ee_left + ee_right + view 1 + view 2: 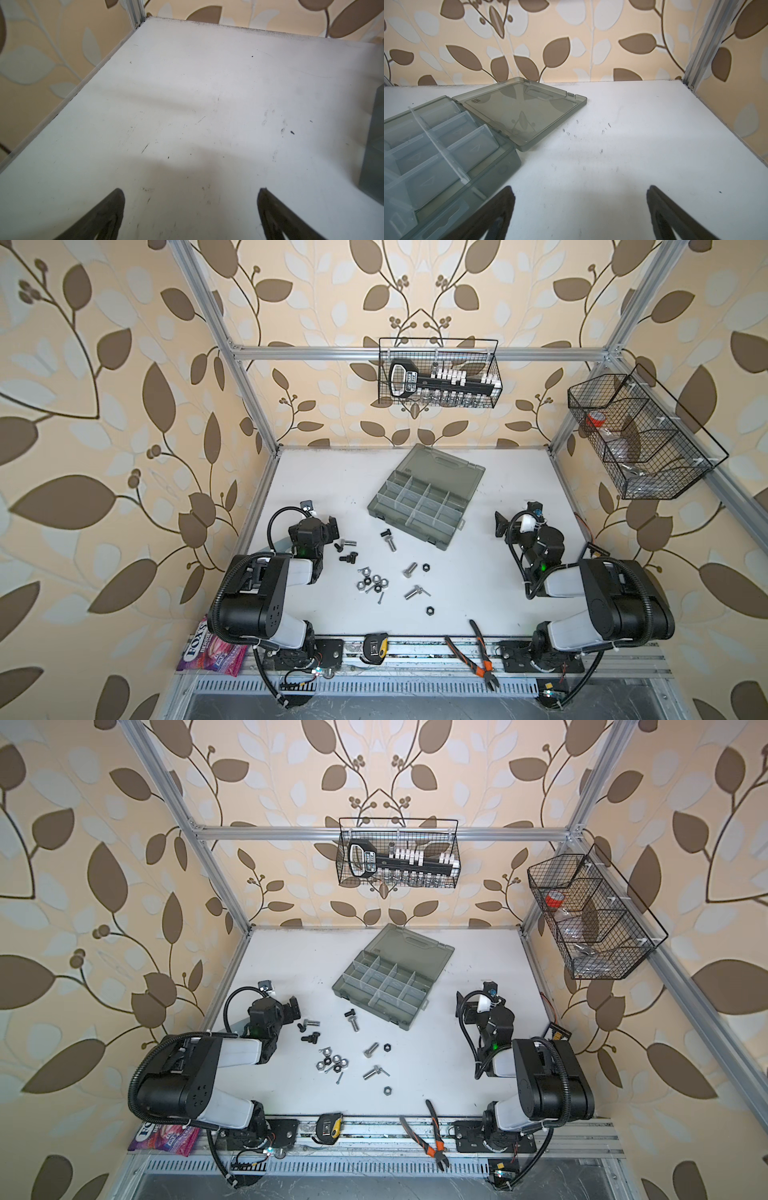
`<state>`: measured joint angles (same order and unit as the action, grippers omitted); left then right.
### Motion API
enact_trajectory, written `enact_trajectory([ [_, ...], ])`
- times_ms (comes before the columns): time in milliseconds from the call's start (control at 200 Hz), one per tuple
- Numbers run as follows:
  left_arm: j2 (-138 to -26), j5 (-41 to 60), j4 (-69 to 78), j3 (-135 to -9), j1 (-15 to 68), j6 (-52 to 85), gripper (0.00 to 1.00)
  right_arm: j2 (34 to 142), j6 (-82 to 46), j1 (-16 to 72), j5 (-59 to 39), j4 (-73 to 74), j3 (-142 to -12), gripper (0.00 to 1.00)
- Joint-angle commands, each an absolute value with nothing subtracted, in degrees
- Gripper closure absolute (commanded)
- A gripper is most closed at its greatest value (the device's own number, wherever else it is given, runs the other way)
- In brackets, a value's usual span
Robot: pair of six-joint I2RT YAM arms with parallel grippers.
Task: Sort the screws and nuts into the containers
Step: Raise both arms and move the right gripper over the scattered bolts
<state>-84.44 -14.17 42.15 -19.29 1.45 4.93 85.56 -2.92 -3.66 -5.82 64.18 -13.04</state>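
Screws: the screws (392, 546) lay loose on the white table (478, 572) between the two arms. They were stubby silver hex bolts and short black ones, with a couple of thin ones by the nut cluster, and none were in the box.
Nuts: the nuts (372, 580) sat mostly bunched together, nearer the arm bases than the box, with two black ones lying apart to the right.
Containers: the organiser box (405, 526) lay with its lid (440, 466) folded flat behind it. Its compartments (432, 526) all showed empty, open for drops from above.
Left claw: the left gripper (191, 192) stood wide open and empty over bare table, low and near the leftmost screws, probably to take the pieces on its own side.
Right claw: the right gripper (580, 189) was also spread wide with nothing between its fingers. It was beside the box, presumably to stay clear of the compartments.
Stage: by my reading, sorting had not begun.
Clutter: orange-handled pliers (478, 655) and a tape measure (376, 645) lay at the table's front edge, away from the fasteners.
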Motion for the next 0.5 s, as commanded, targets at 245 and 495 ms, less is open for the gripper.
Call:
enact_trajectory([
  [245, -68.21, -15.86, 31.19, -21.98, 1.23, 5.74, 0.01, 82.26, -2.48, -2.93, -3.70, 46.49, -22.54, 0.00],
  [495, -57.93, -15.27, 21.80, -26.36, 1.37, 9.18, 0.01, 76.29, -5.01, -1.13, 5.26, 40.84, -24.75, 0.00],
])
